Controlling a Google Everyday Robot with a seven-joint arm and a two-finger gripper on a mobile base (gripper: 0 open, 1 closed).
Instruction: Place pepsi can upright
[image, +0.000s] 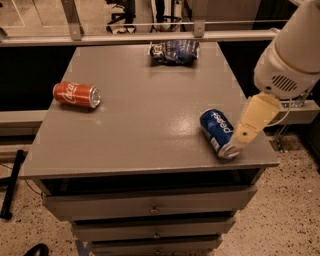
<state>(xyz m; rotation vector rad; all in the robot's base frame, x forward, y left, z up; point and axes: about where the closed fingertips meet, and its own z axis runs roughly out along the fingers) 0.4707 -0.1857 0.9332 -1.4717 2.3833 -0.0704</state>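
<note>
The pepsi can (216, 131), dark blue with white lettering, lies on its side near the front right corner of the grey table (145, 125), its silver end facing the front edge. My gripper (246, 132), cream-coloured below a white arm housing (290, 60), reaches in from the right. Its tip is right beside the can's silver front end, touching it or very close to it.
A red cola can (76, 94) lies on its side at the table's left. A blue-and-white snack bag (174, 51) lies at the back edge. Drawers (150, 205) sit below the tabletop. A railing (150, 36) runs behind the table.
</note>
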